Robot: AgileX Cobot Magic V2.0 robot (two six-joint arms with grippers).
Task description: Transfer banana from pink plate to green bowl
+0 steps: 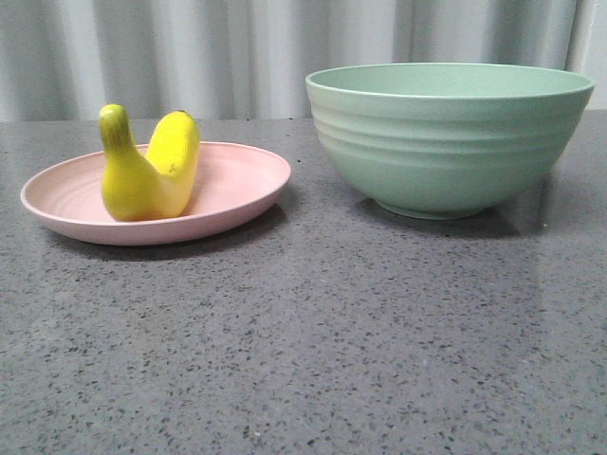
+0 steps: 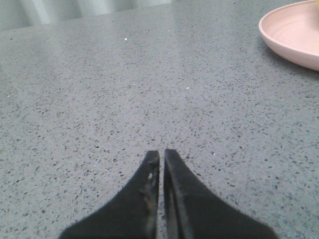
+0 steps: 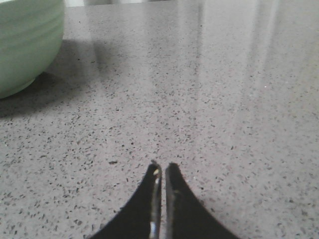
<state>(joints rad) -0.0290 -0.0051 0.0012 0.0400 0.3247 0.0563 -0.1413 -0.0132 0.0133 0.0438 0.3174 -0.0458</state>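
The yellow banana [image 1: 152, 171] lies curved on the pink plate [image 1: 237, 185] at the left of the front view, its greenish stem end up. The green bowl [image 1: 446, 137] stands to the right of the plate, apart from it. Neither gripper shows in the front view. My left gripper [image 2: 162, 153] is shut and empty, low over bare table, with the plate's rim [image 2: 294, 32] far off to one side. My right gripper [image 3: 163, 167] is shut and empty over bare table, with the bowl's ridged wall [image 3: 25, 45] at the edge of its view.
The grey speckled table [image 1: 313, 332] runs under everything. A pale curtain [image 1: 247, 47] hangs behind the table's far edge.
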